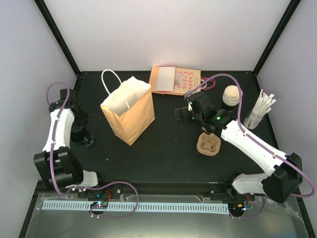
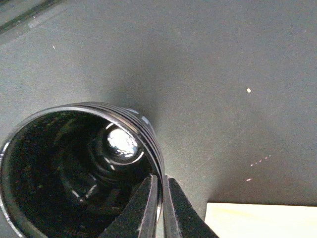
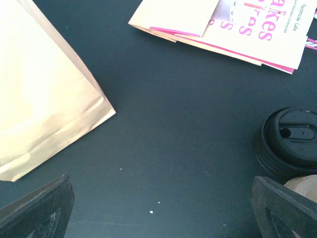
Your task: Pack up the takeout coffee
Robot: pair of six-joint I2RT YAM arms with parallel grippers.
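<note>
My left gripper is at the table's left side. In the left wrist view it is shut on the rim of a deep, shiny plastic cup, seen from its open end. The takeout cup stands at the back right, with a cream round top over black. A black lid with a sip hole shows at the right edge of the right wrist view. My right gripper is left of the cup, open and empty above bare table. The brown paper bag stands open at centre left.
A flat cream and pink "Cakes" bag lies at the back. The brown pulp cup carrier lies under my right arm. White wrapped straws stand in a holder at the far right. A cream patch shows beside my left fingers.
</note>
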